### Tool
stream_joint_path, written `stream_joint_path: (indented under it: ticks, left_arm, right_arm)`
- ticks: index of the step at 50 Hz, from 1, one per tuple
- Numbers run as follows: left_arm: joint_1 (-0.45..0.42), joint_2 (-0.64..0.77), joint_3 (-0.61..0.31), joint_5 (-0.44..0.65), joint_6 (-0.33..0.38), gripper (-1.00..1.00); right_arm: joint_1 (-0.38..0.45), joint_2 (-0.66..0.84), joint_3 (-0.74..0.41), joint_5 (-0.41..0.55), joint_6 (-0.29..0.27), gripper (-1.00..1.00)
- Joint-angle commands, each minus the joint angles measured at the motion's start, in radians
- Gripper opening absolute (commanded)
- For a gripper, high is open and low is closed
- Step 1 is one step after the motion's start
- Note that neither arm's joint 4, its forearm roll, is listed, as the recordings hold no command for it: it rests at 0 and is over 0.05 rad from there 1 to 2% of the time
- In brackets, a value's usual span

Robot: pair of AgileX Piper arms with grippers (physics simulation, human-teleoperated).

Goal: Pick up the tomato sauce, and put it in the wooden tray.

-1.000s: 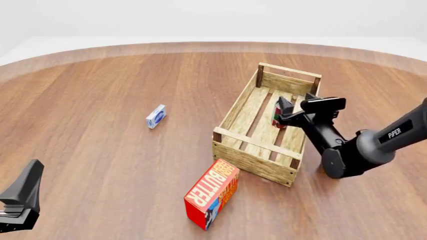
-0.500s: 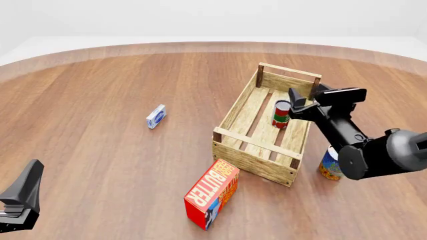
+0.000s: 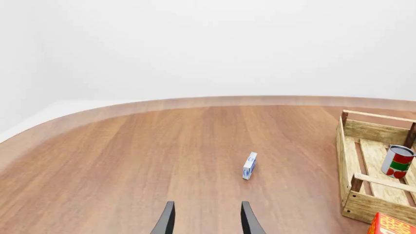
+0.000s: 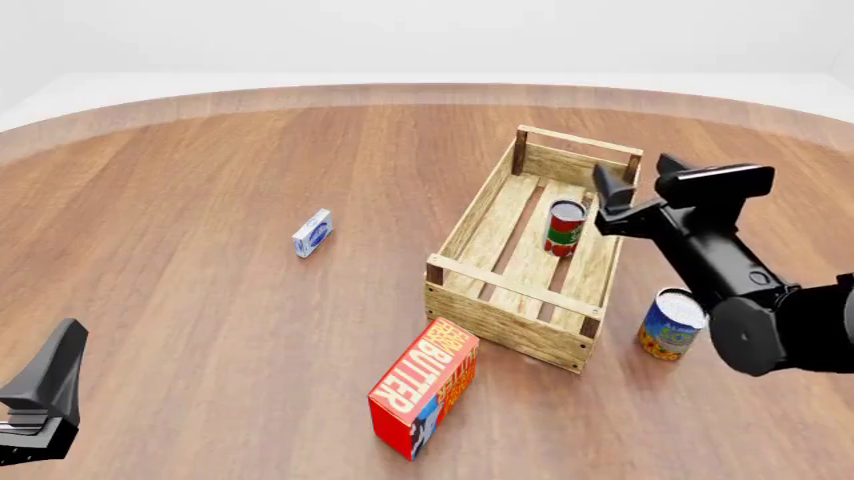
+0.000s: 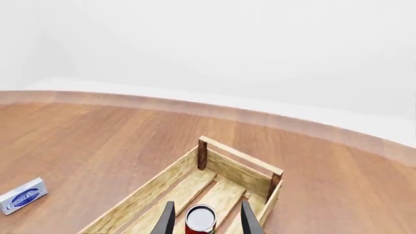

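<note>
Placement stage: the tomato sauce [image 4: 565, 227] stands upright on the slats inside the wooden tray [image 4: 505, 299]. The right claw [image 4: 627, 190], released and empty, hangs above it; only withdrawal appears left.

Matte black all over, plain and unmarked.
My right gripper [image 4: 627, 181] has two thin tapered black fingers on a blocky head, behind it a rounded tube link and fat round joint. My left gripper [image 4: 40, 400] shows as an angular black wedge, lower left.
</note>
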Motion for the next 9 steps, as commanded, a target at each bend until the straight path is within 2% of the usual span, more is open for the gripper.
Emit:
stream_joint_path:
  ticks: [1,9]
  left_arm:
    - [0.0,0.0,0.0,0.0,0.0,1.0]
    - [0.0,0.0,0.0,0.0,0.0,1.0]
  right_arm:
    - [-0.001,-0.103,0.036,0.051,-0.013,1.0]
    - [0.003,-0.208,0.057,0.115,-0.021,1.0]
